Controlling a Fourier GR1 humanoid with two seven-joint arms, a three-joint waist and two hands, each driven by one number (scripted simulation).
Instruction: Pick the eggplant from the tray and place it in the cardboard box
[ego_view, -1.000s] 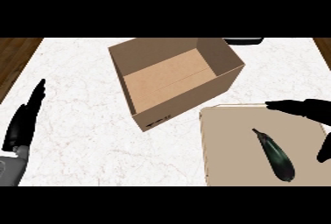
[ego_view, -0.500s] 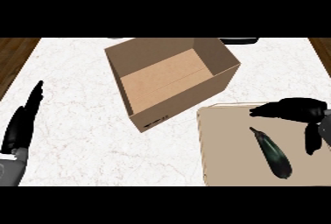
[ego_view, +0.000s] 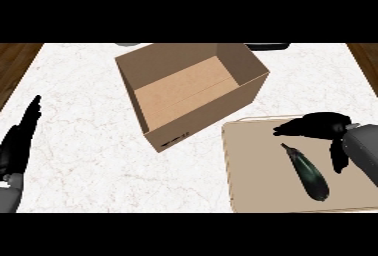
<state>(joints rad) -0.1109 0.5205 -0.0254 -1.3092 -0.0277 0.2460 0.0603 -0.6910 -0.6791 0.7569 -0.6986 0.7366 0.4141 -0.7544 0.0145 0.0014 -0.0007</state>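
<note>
Head view, looking steeply down on a white marbled counter (ego_view: 81, 165) with dark wood showing at the far left and right corners. Open cardboard box (ego_view: 193, 92) near the middle, turned at an angle, plain brown floor inside, a small dark mark on its near outer wall. Beige tray (ego_view: 255, 192) just in front of and to the right of the box, its far left corner close to the box's near right wall (whether touching or only close, hard to say). Dark eggplant (ego_view: 306, 171) lying flat on the tray, slanted, thin stem end toward the box and thicker end toward the near right. Right hand (ego_view: 319, 125) over the tray's far right part, fingers spread and relaxed, several stretched left above the stem end, the thumb (ego_view: 339, 157) hanging down just right of the eggplant; holding nothing, no clear contact with the eggplant. Grey right forearm (ego_view: 363, 152) entering from the right edge. Left hand (ego_view: 21, 135) at the left edge, well apart from box and tray, open, fingers straight and pointing away, resting. Two dark objects (ego_view: 267, 46) partly cut off at the counter's far edge, too little visible to name.
</note>
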